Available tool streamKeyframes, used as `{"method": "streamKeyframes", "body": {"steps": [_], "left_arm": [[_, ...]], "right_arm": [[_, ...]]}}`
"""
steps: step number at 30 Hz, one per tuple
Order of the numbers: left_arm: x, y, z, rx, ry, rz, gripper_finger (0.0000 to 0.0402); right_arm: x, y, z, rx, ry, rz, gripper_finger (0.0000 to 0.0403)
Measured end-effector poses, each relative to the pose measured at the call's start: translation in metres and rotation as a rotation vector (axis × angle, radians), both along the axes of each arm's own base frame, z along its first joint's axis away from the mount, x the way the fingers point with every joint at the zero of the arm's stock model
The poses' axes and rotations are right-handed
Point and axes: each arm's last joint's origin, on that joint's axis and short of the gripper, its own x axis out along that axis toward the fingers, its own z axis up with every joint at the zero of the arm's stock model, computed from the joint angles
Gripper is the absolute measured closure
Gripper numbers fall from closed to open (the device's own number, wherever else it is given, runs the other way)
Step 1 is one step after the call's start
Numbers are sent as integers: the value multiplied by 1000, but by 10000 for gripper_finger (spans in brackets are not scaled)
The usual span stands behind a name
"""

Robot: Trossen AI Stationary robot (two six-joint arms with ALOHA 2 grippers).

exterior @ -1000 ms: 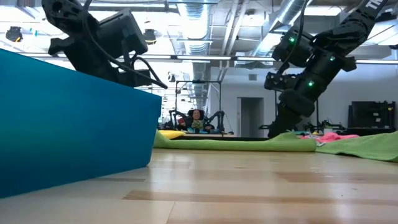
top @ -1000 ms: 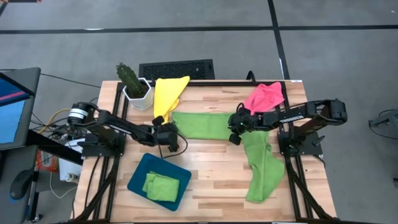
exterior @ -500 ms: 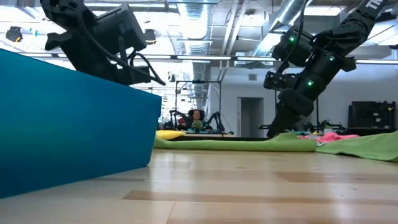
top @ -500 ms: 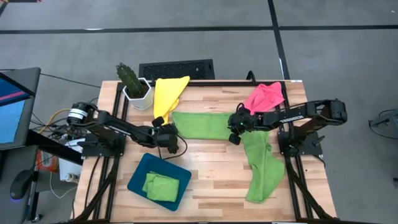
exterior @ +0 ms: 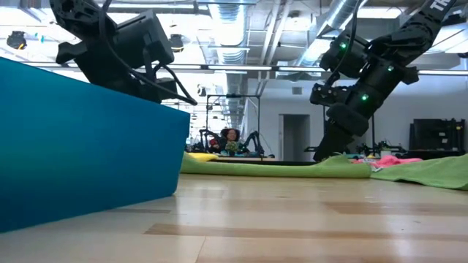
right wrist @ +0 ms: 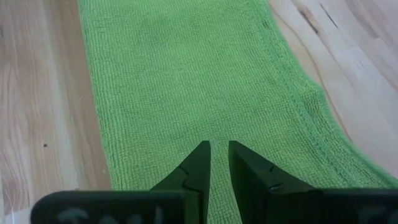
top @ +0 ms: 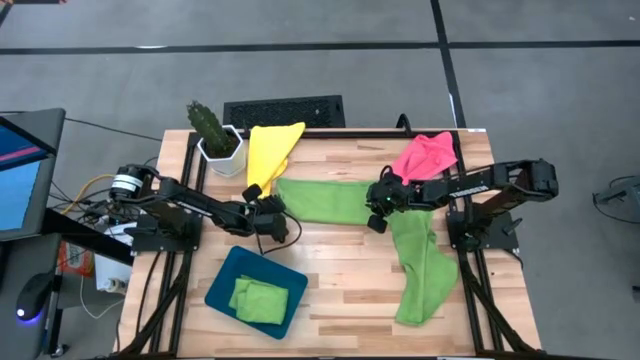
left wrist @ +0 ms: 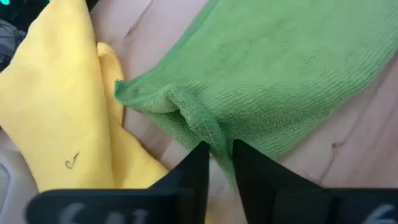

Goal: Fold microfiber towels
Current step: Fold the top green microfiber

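A lime green towel lies spread flat across the middle of the table. My left gripper is shut on its left end, and my right gripper is part open over its right end. A second green towel lies stretched toward the near right. A yellow towel lies at the far left, next to the green one's left end. A pink towel lies at the far right. Folded green towels lie in the teal tray. My left gripper pinches a raised ridge of the green towel's left edge between its two fingers. The fingers come at it slanting down from the table's left. The rest of the towel lies on the table. How many layers are pinched, I cannot tell. My right gripper is over the green towel at its right end, with no cloth pinched between its two fingers. The fingers come slanting down from the table's right. The cloth lies flat beneath the fingers. The edge itself is hidden by the fingers.
A potted cactus stands at the far left corner, and a dark keyboard lies beyond the far edge. Bare wood shows between the tray and the second green towel.
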Motion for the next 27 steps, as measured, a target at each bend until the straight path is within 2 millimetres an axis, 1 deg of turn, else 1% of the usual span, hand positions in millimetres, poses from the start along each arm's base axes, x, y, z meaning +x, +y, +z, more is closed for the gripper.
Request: {"method": "streamKeyframes", "body": {"steps": [4,5,8,11,16,18,20,22,27], "left_arm": [[0,0,0,-8,-1,-5,390],[0,-1,0,-17,-3,-5,395],[2,-2,1,-54,-12,-12,396],[7,-3,5,-88,-24,-32,399],[8,-3,7,-81,-16,-47,400],[8,-3,7,-84,-15,-50,400],[8,-3,7,-96,-12,-58,401],[8,-4,7,-102,-9,-61,401],[6,-4,4,-131,4,-71,401]], "right_arm": [[0,0,0,1,1,0,322],[0,0,0,3,1,-1,322],[1,4,0,14,-3,5,322],[2,14,0,20,-6,47,322],[5,28,1,8,-21,89,322],[4,33,1,-10,-13,80,322],[1,35,-3,-38,-3,59,322],[-8,36,-13,-50,4,22,322],[-26,36,-31,-12,-49,-40,322]]}}
